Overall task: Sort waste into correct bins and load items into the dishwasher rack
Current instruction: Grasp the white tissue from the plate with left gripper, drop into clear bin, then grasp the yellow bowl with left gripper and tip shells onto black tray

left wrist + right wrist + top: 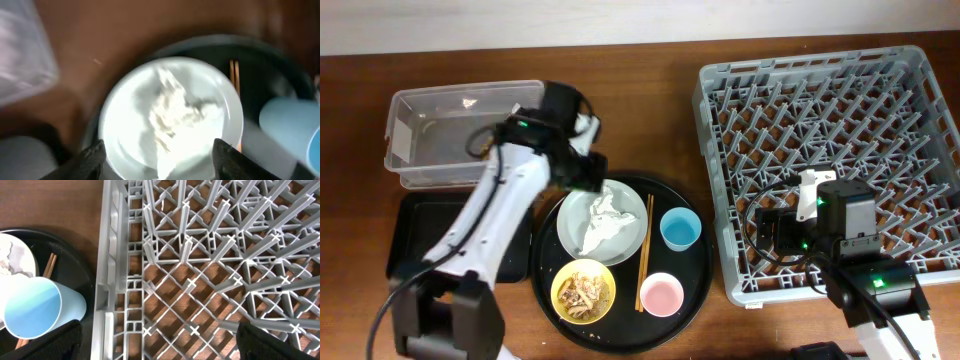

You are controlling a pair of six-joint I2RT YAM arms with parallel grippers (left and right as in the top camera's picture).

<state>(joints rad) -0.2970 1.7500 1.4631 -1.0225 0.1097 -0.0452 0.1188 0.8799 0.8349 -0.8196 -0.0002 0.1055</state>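
A crumpled white tissue (606, 213) lies on the pale grey-green plate (572, 228) on the round black tray (695, 268). My left gripper (592, 176) hovers open over the plate's upper left edge; in the left wrist view its fingers (159, 157) straddle the tissue (172, 112) above the plate (125, 115). The yellow bowl (583, 291) holds beige food scraps. The blue cup (680, 229), pink cup (662, 295) and chopsticks (645, 252) sit on the tray. My right gripper (766, 233) is open and empty over the grey dishwasher rack (910, 80), above its left part (165, 330).
A clear plastic tub (410, 110) stands at the back left, with a shallow black rectangular tray (415, 235) in front of it, partly hidden by my left arm. The blue cup (35, 312) and chopsticks (49, 265) show at the left of the right wrist view.
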